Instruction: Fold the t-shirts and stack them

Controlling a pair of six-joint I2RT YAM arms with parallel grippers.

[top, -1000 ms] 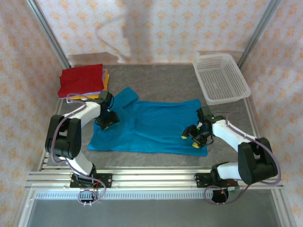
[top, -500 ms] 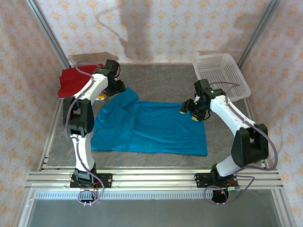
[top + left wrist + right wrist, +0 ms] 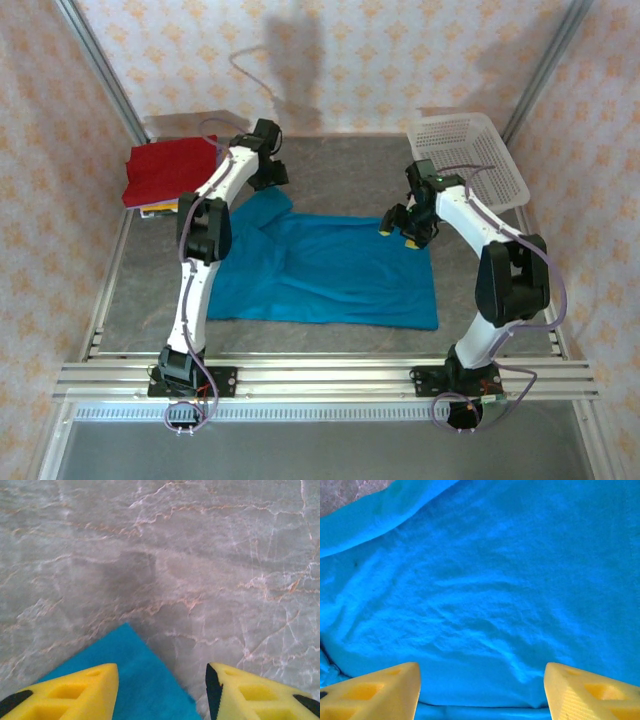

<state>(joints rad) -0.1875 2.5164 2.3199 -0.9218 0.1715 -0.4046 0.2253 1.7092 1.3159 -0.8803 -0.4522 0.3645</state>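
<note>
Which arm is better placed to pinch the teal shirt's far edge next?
Left, probably: the right gripper hangs open over the teal shirt near its far corner; the left gripper is lower, with the shirt's corner between its fingers.

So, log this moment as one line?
teal t-shirt unfolded | left gripper open above its corner | right gripper open above it

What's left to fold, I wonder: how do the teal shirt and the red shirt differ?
The teal shirt lies spread open, unfolded, in the middle; the red shirt is folded into a compact rectangle at the far left corner. The teal shirt covers far more area than the red shirt. Both are plain, single-coloured cloth.
</note>
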